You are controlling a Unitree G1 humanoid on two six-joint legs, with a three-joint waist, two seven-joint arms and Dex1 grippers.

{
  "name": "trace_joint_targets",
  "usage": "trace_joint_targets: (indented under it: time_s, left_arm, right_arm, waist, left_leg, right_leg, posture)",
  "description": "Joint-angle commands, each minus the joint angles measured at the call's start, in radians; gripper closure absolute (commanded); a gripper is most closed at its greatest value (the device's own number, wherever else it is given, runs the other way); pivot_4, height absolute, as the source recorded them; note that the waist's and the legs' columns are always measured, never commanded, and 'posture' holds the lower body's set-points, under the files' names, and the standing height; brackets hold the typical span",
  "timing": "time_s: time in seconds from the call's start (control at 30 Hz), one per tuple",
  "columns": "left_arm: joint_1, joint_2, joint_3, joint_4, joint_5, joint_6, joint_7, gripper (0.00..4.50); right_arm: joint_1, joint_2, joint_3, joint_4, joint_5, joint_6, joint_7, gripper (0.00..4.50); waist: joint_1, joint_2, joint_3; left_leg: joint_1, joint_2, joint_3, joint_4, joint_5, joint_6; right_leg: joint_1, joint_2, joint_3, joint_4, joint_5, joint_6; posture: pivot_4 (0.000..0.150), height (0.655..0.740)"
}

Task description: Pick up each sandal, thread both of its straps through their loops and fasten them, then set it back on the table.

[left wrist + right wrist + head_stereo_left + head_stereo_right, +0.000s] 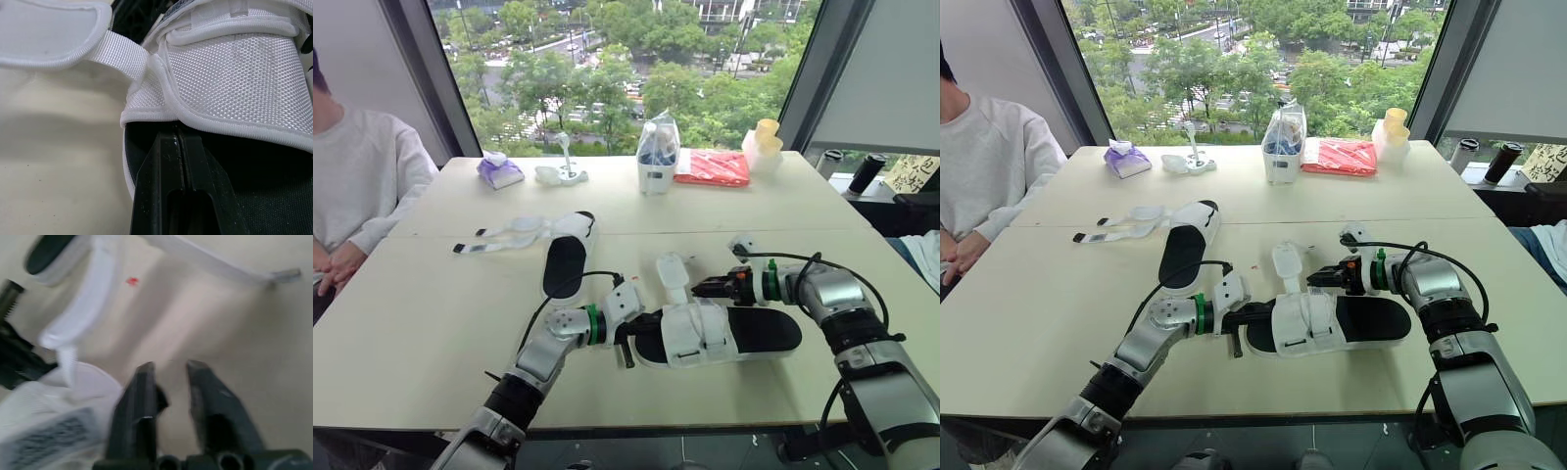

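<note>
- Left gripper point(177, 139): fingers closed flat together. The tips sit at the hem of the broad strap point(230, 73) on the near sandal point(759, 331), over its black footbed. You cannot tell whether cloth is pinched there, because the hem covers the tips.
- Right gripper point(171, 364): fingers a narrow gap apart, nothing between them. It is just beside the loose strap point(672, 275) that juts from the sandal's far side.
- Near sandal: lying on the table point(431, 323) between your two grippers.
- Far sandal point(564, 264): well apart to your left, its thin straps point(509, 235) splayed open.
- Step in hand: probably fastening the near sandal's second strap.
- Next move: take the loose strap's tip with your right gripper and feed it through its loop while your left steadies the sandal.
- Not made out: the loop itself.
</note>
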Motion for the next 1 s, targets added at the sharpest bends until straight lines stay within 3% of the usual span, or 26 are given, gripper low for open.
trace_joint_targets:
  time_s: [0.03, 0.1, 0.23, 0.6, 0.83, 1.0]
  left_arm:
    - [0.027, 0.02, -0.02, 0.059, 0.05, 0.038, 0.011, 4.5]
    - [0.023, 0.023, -0.017, 0.059, 0.052, 0.037, 0.015, 4.5]
    - [0.024, 0.034, -0.009, 0.055, 0.053, 0.034, 0.02, 4.5]
    - [0.056, 0.032, -0.017, 0.021, 0.057, 0.035, 0.047, 4.5]
    - [0.061, 0.016, -0.029, 0.025, 0.063, 0.024, 0.063, 4.5]
    - [0.054, 0.007, -0.026, 0.037, 0.071, 0.011, 0.075, 4.5]
  right_arm:
    - [-0.079, 0.007, -0.093, 0.06, 0.003, -0.036, -0.055, 1.07]
    - [-0.126, 0.001, -0.156, 0.108, 0.037, -0.036, -0.057, 0.15]
    - [-0.207, 0.016, -0.223, 0.144, 0.096, 0.039, -0.013, 0.15]
    - [-0.202, 0.032, -0.09, 0.017, 0.116, 0.381, 0.115, 0.15]
    - [-0.309, 0.137, -0.205, 0.189, 0.145, 0.575, -0.045, 0.15]
    - [-0.389, 0.206, -0.293, 0.355, 0.125, 0.524, -0.195, 0.15]
  waist:
    - [0.0, 0.0, 0.0]
    - [0.0, 0.0, 0.0]
    - [-0.001, 0.001, 0.001]
    - [-0.013, 0.002, 0.0]
    - [-0.015, 0.004, -0.001]
    - [-0.012, 0.004, -0.001]
  left_leg:
    - [0.0, 0.0, 0.0, 0.0, 0.0, 0.0]
    - [0.0, 0.0, 0.0, 0.0, 0.0, 0.0]
    - [0.0, 0.0, 0.0, 0.0, 0.0, 0.0]
    - [-0.002, -0.001, -0.001, 0.0, 0.0, 0.0]
    - [-0.002, -0.001, -0.001, 0.0, 0.0, 0.0]
    - [-0.002, -0.001, -0.001, 0.0, 0.0, 0.0]
  right_leg:
    - [0.0, 0.0, 0.0, 0.0, 0.0, 0.0]
    - [0.0, 0.0, 0.0, 0.0, 0.0, 0.0]
    - [0.0, 0.0, 0.001, 0.0, 0.0, 0.0]
    - [-0.002, -0.001, 0.001, 0.001, 0.0, 0.0]
    - [-0.003, -0.001, 0.001, 0.002, 0.0, 0.0]
    - [-0.003, -0.001, 0.001, 0.002, 0.0, -0.001]
  posture:
    - [0.15, 0.74]
    - [0.15, 0.74]
    - [0.15, 0.74]
    - [0.15, 0.74]
    - [0.15, 0.74]
    - [0.15, 0.74]
